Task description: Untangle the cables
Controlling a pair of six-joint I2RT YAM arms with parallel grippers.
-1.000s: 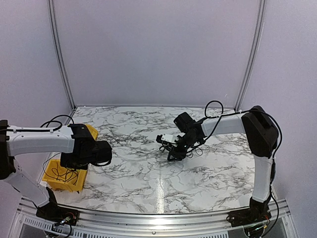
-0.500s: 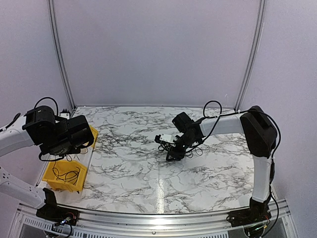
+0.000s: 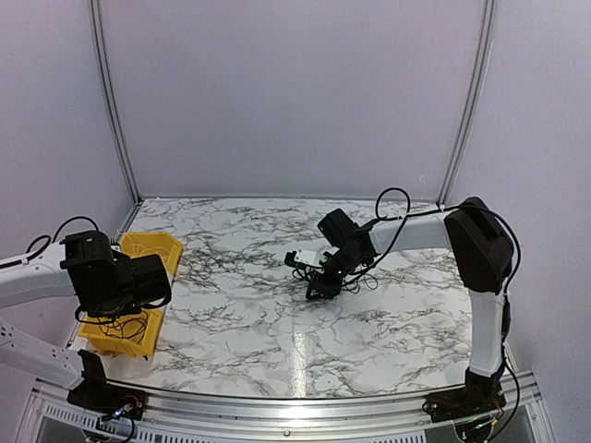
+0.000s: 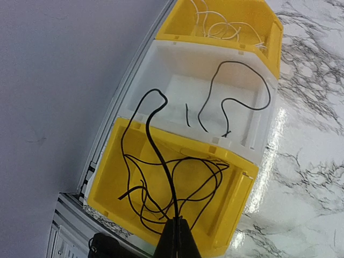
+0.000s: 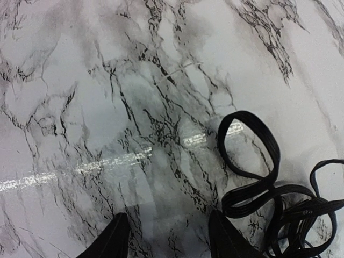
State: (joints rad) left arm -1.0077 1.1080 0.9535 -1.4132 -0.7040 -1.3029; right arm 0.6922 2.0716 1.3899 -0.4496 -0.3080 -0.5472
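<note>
**Left pincer nipped on a wire above the bins, right pincer agape beside the bunch**

The left pincer [image 4: 176, 239] hangs over the near yellow bin [image 4: 236, 199] at the left edge of the desk [image 5: 80, 80], its jaws pressed together on a thin black wire [image 4: 156, 90]; that wire runs from the fingertips across the bin and arches over the rim of the white bin [image 4: 177, 59] next to it; more black wire lies coiled in loose loops inside the near yellow bin; one black strand curls in the white bin; the far yellow bin [image 4: 271, 32] holds white wires [image 4: 220, 27].

The right pincer [image 5: 167, 226] is low over the middle of the desk, jaws parted with only bare marble between them; the cables [image 5: 247, 194] lie on the desk just to its right, a small black bunch of loops, apart from both fingers.
</note>
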